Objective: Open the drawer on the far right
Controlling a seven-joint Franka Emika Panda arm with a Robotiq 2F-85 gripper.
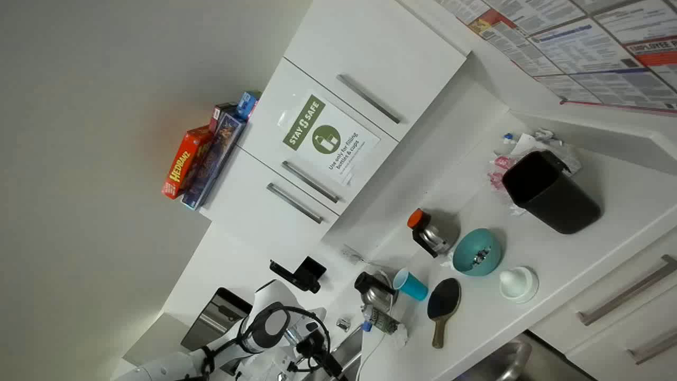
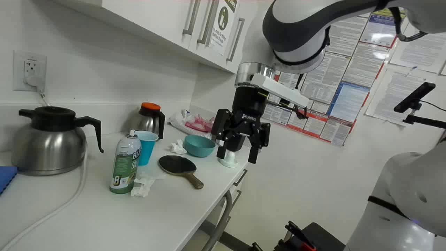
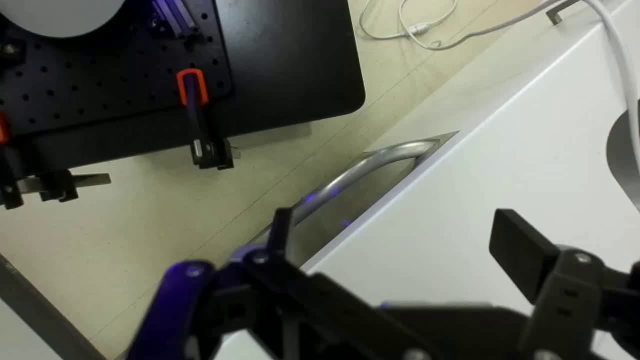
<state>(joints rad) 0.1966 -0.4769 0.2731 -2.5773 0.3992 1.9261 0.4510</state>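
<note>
The drawer (image 1: 563,330) has a flat white front with a slim silver bar handle (image 1: 629,291), under the countertop at the lower right in an exterior view. It looks shut; no brown inside shows. Under the counter edge in an exterior view, a handle (image 2: 240,177) shows on what looks like the same drawer, seen edge-on. My gripper (image 2: 237,154) is open and empty, pointing down, and looks to be above the counter's front edge, apart from the handles. In the wrist view my gripper (image 3: 397,237) has its fingers wide apart over the counter edge. The drawer cannot be made out there.
Another handle (image 1: 653,346) sits below. A curved metal rail (image 3: 370,165) sticks out from the counter front. On the countertop (image 2: 104,223) stand a paddle (image 2: 177,164), teal bowl (image 2: 199,145), white juicer-like dish (image 2: 229,160), spray can (image 2: 125,164) and black bin (image 1: 560,201). The stickered cabinet (image 1: 365,164) hangs above.
</note>
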